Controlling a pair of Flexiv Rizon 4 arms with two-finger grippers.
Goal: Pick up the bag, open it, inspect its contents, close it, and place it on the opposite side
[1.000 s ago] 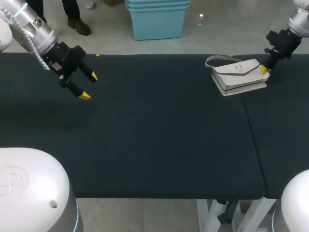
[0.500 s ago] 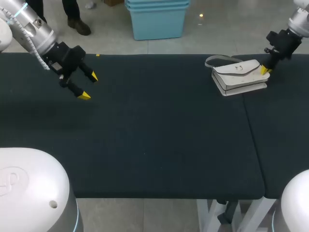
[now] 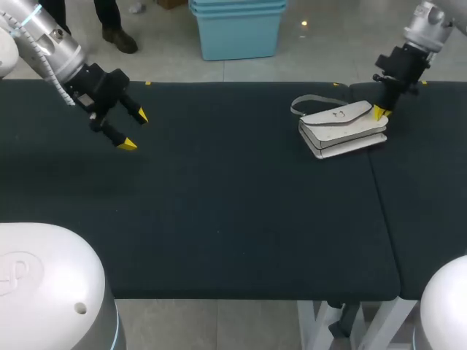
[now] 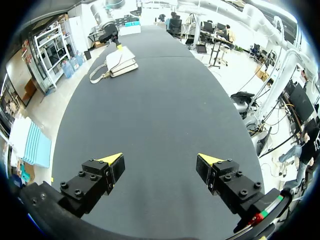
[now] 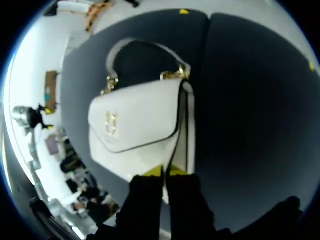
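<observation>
Two fingers of the right gripper are drawn almost together on the white bag, pinching its end wall where the flap's edge comes down. The right wrist view shows both yellow tips side by side on that edge, the right gripper pointing along the bag. The bag lies flat on the dark table, flap on top and closed, with a small metal clasp at the flap's middle. Its pale handle loops out onto the cloth from the side of the bag away from the right gripper. A seam in the table cover passes under the bag's gripped end. The left gripper hangs well apart from the bag, over the opposite stretch of table, its fingers spread wide. In the left wrist view the bag lies far ahead of the left gripper, handle towards it.
</observation>
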